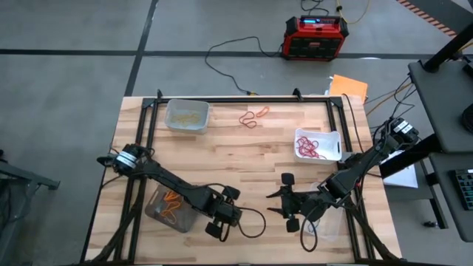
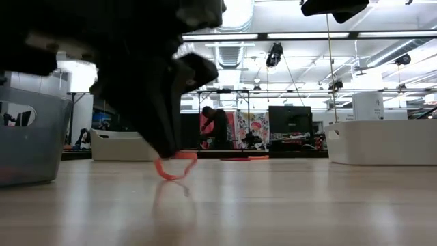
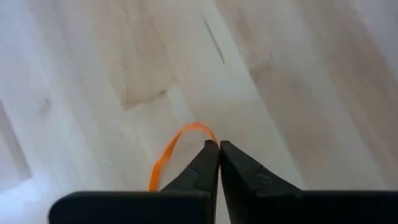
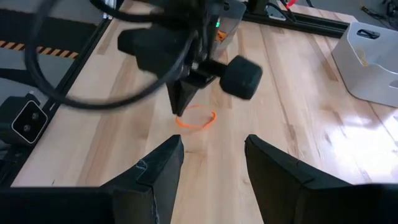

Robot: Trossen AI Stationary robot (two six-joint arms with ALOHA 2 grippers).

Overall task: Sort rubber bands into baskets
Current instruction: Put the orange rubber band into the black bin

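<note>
Left hand (image 3: 219, 144) pinched together on one orange rubber band (image 3: 174, 146) on the table (image 1: 244, 159); right hand (image 4: 211, 155) apart; four baskets (image 1: 186, 114).

A grey concrete floor (image 1: 66, 81) crossed by dark lines surrounded the pale wooden plank worktop (image 1: 244, 159). A red-and-black box (image 1: 315, 37) with trailing black cables (image 1: 222, 52) sat on it. Long ceiling strip lights (image 2: 321, 35) lit the room.
</note>
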